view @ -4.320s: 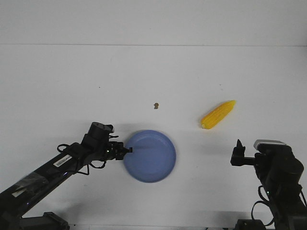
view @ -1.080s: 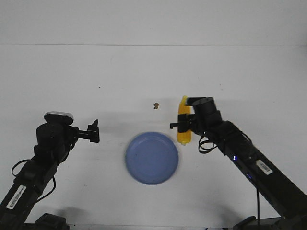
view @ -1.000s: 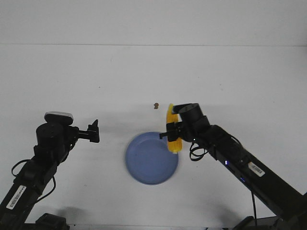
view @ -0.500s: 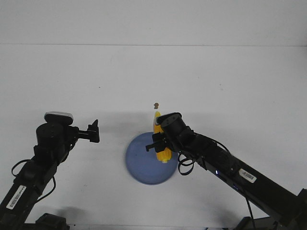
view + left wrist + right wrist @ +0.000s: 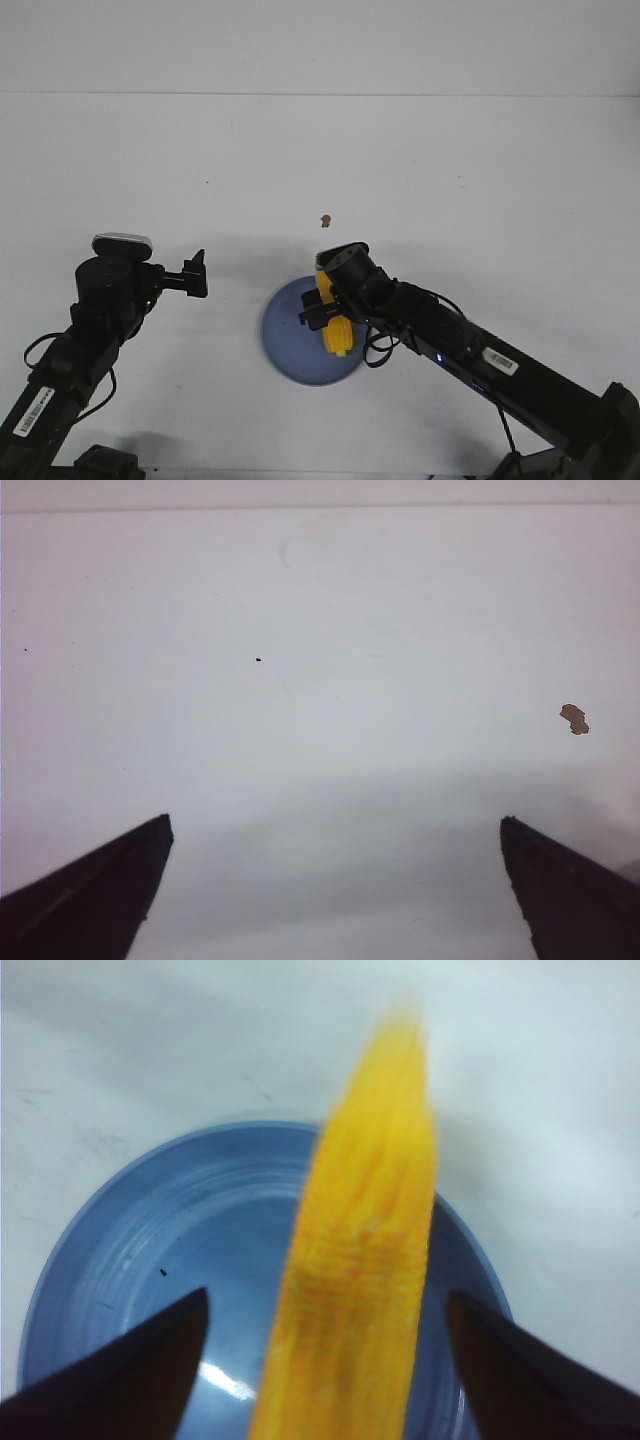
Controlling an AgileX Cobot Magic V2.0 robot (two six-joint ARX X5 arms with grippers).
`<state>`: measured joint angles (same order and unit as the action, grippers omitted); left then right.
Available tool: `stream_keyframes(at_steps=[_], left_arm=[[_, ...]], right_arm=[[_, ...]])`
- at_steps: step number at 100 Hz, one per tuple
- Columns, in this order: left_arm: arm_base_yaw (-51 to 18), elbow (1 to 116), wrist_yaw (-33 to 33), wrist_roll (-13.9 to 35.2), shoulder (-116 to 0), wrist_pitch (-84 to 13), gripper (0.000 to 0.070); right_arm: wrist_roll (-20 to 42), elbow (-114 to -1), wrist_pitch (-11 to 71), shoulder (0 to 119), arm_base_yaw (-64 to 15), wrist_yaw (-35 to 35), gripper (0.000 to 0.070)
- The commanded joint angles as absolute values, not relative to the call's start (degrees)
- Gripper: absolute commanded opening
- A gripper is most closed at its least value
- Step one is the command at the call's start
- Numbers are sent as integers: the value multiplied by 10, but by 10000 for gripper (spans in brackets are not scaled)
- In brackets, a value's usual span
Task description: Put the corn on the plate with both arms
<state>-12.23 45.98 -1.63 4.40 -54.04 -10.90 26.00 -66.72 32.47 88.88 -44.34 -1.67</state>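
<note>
The right gripper (image 5: 322,312) is positioned over the periwinkle-blue plate (image 5: 283,345), with the yellow corn cob (image 5: 337,338) between its fingers. In the right wrist view the fingers stand wide on either side of the corn cob (image 5: 365,1290) without visibly touching it, so whether the cob is clamped or already released cannot be determined. The cob lies within the outline of the plate (image 5: 130,1250), its tapered end extending past the far rim; that view is motion-blurred.

The left gripper (image 5: 197,274) is apart and empty, hovering well to the left of the plate above the white table (image 5: 450,170).

Judged progress: transport is essentially complete. Remaining: confirm the cob rests on the plate and retract the right arm.
</note>
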Motion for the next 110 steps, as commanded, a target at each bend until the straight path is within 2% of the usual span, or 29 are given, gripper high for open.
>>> stream_keyframes(at_steps=[1, 19, 38, 57, 68, 90, 110], left_arm=[[-124, 464, -18, 48, -544, -106, 700], [-124, 464, -18, 48, -537, -103, 700], [-123, 464, -18, 45, -521, -95, 700], [-123, 464, -18, 45, -505, -85, 700], [-119, 464, -22, 39, -491, -106, 700], [-94, 464, -34, 35, -450, -160, 700], [-79, 458, -33, 35, -396, -208, 700]], right_arm=[[264, -674, 321, 898, -449, -25, 568], [215, -674, 323, 883, -446, -62, 569], [168, -674, 327, 808, -420, -107, 571], [112, -674, 353, 696, -340, -121, 588], [108, -666, 389, 623, -274, -121, 592], [79, -552, 385, 435, -162, -120, 592], [73, -446, 366, 285, -138, -103, 591]])
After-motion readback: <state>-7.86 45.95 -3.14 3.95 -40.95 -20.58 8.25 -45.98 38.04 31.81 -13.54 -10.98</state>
